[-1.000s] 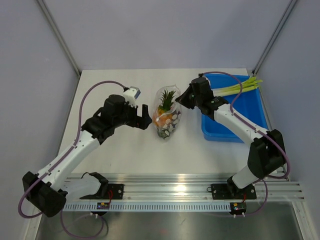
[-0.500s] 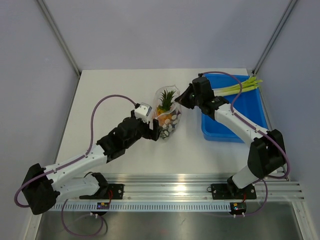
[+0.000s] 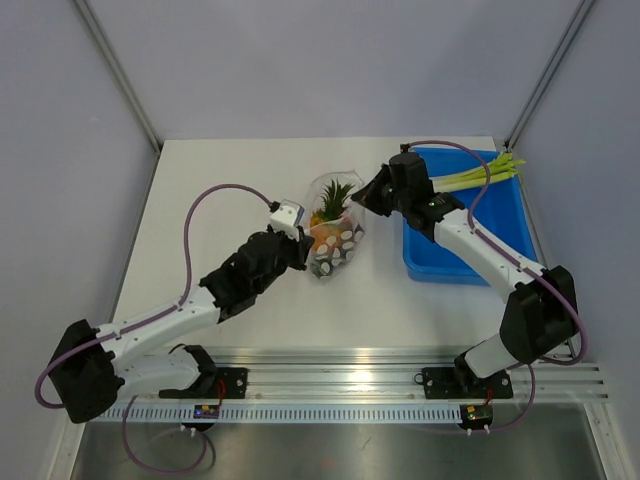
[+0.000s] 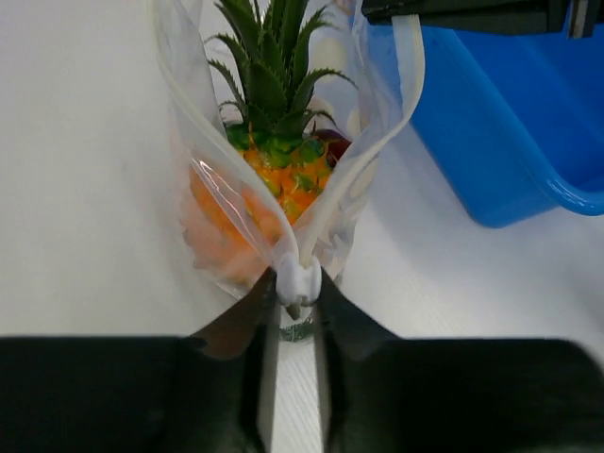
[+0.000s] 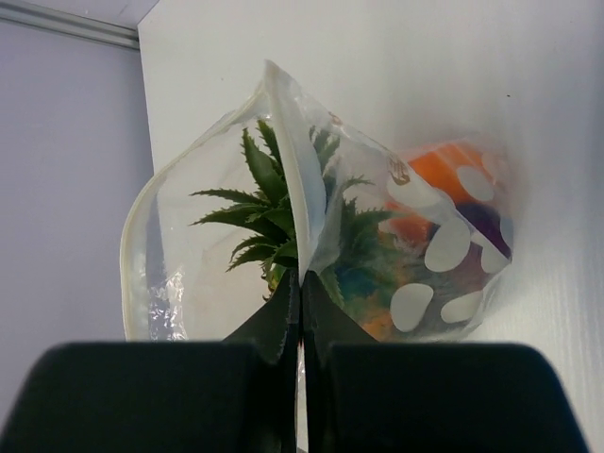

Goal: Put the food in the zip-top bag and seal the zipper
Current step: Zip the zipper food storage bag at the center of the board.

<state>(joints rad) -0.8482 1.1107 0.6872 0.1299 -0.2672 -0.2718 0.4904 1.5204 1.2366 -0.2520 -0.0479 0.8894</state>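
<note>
My left pincer (image 4: 297, 300) was closed narrow on the near end of the zipper (image 4: 351, 179), right where its two pale strips met at my fingertips. Beyond that pinch the strips splayed apart, so the zip-top bag (image 4: 212, 217) gaped open straight ahead. The pineapple (image 4: 278, 165) and the rest of the food already lay inside it. My right pincer (image 5: 300, 283) was clamped on the bag's rim at the far end, facing the left one.

To seal well, I judged the right pinch should hold firm as an anchor with the rim taut. The left should then slide toward it, pressing both strips together. The leaves stood close to the mouth and might catch in the track.

The left wrist view showed the open mouth and the strips' meeting point. The right wrist view showed pale oval spots low in the bag, printed or loose I could not tell. Only the overhead view showed green stalks (image 3: 480, 175) in the blue bin (image 3: 440, 272) beside my right arm.
</note>
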